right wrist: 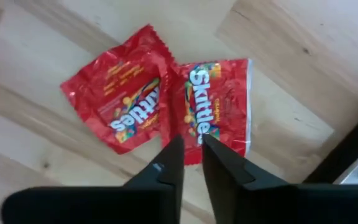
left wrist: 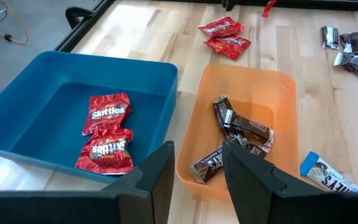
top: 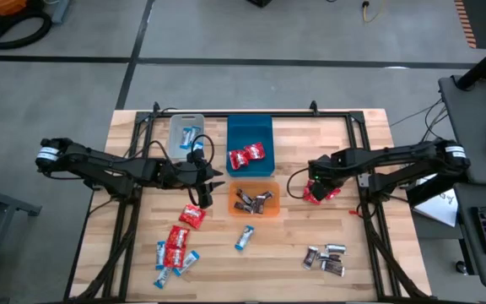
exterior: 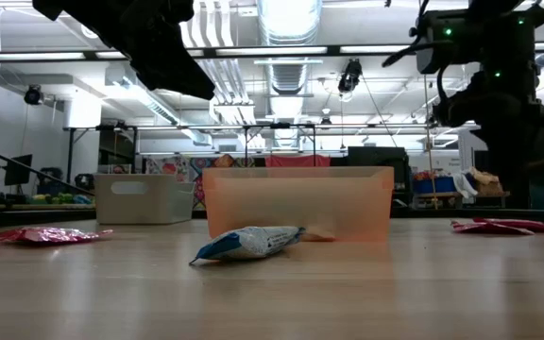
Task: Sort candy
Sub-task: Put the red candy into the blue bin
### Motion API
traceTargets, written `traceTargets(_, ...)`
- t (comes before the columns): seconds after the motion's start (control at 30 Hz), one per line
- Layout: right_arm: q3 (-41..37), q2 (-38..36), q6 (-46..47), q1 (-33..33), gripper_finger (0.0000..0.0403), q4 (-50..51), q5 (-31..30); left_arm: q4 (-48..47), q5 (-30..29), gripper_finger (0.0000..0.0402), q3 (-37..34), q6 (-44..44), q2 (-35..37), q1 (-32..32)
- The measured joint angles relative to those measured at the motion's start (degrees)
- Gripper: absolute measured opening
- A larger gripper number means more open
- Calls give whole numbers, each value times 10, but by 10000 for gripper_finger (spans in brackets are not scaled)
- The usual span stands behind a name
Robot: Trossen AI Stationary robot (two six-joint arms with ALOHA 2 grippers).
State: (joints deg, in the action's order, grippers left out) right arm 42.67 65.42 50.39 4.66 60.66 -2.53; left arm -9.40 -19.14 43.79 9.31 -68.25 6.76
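Two red candy packs (right wrist: 120,102) (right wrist: 219,106) lie flat side by side on the wooden table, right of the bins (top: 321,194). My right gripper (right wrist: 192,152) points down above them, with a narrow gap between its fingers and nothing in it. My left gripper (left wrist: 197,180) hangs open and empty just left of the blue bin (left wrist: 42,93) and the orange bin (left wrist: 247,71). Two red packs (left wrist: 107,130) lie in the blue bin, several dark candies (left wrist: 241,134) in the orange one, and blue-and-white candies in the clear bin (top: 186,133).
Loose candy lies on the table's near half: a mixed red and blue-and-white pile (top: 175,247) at the left, one red pack (top: 192,216), one blue-and-white candy (top: 244,237) in front of the orange bin, and dark candies (top: 325,257) at the right. A black frame borders the table.
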Motion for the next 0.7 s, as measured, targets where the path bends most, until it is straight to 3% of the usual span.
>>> traceTargets(0.23,0,49,-30,0,137,4,0,1,0,119,0,-1,0,0)
traceTargets(0.37,0,97,-64,0,172,4,30,1,0,119,0,-3,0,0)
traceTargets(0.7,1,182,-134,12,235,3,41,4,0,119,0,-10,0,0)
